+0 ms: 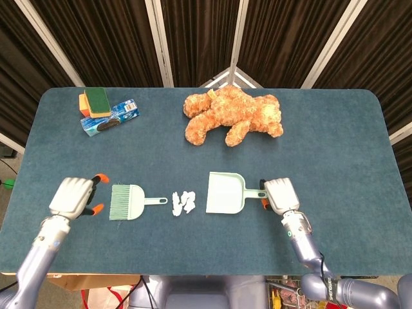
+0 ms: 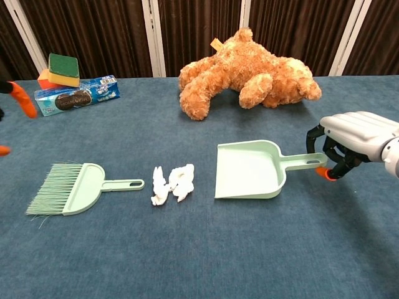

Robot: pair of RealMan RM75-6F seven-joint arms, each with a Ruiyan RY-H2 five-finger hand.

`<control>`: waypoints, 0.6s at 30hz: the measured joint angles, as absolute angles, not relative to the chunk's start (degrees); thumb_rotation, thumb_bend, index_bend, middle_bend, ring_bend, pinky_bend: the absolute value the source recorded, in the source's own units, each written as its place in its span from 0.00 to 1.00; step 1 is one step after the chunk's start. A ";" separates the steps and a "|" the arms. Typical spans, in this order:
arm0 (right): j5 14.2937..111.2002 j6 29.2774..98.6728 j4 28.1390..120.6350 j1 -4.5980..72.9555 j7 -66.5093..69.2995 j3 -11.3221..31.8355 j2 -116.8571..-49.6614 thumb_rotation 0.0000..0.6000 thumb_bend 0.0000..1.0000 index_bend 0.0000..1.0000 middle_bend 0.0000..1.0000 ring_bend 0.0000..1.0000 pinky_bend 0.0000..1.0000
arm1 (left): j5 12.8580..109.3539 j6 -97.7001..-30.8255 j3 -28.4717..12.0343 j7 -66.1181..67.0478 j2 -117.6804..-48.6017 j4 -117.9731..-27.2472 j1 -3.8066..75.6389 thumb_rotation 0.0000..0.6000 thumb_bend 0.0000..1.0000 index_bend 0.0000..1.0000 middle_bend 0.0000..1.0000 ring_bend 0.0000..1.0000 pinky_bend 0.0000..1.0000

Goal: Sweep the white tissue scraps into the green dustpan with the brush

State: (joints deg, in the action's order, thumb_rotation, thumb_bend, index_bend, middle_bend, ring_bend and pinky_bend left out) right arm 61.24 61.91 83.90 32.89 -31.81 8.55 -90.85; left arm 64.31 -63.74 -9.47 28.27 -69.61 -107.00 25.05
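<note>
Scraps point(image 1: 183, 203) lie between both hands; right hand point(image 1: 280, 195) grips the dustpan point(image 1: 225, 192) handle; left hand point(image 1: 73, 196), empty and partly closed, hovers beside the brush point(image 1: 128, 202) bristles, so a misjudged grab could shove it into them.

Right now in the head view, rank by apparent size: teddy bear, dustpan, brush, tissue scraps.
1. teddy bear
2. dustpan
3. brush, somewhat smaller than the dustpan
4. tissue scraps
All lie on the same tabletop, so distance from the camera barely skews this.
</note>
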 measured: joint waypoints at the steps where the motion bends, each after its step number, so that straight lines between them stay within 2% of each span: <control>1: 61.13 61.92 84.02 32.95 -31.95 8.57 -90.84 1.00 0.43 0.56 0.84 0.86 0.85 | 62.80 -63.48 -9.93 29.55 -70.79 -106.54 26.00 1.00 0.34 0.40 0.88 0.84 0.87; 8: 61.01 62.29 84.48 33.05 -32.18 8.54 -90.67 1.00 0.43 0.56 0.84 0.86 0.85 | 53.45 -62.71 -11.87 38.68 -79.23 -103.92 32.48 1.00 0.35 0.46 0.96 0.92 0.95; 18: 60.64 62.85 85.00 32.90 -32.30 8.41 -90.29 1.00 0.43 0.56 0.84 0.86 0.85 | 40.57 -66.02 -12.53 48.18 -88.75 -102.04 38.87 1.00 0.36 0.44 1.00 0.96 0.99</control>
State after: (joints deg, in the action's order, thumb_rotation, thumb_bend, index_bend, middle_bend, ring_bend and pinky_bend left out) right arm 60.64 62.85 85.00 32.90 -32.30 8.41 -90.29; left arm 40.57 -66.02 -12.53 48.18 -88.75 -102.04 38.87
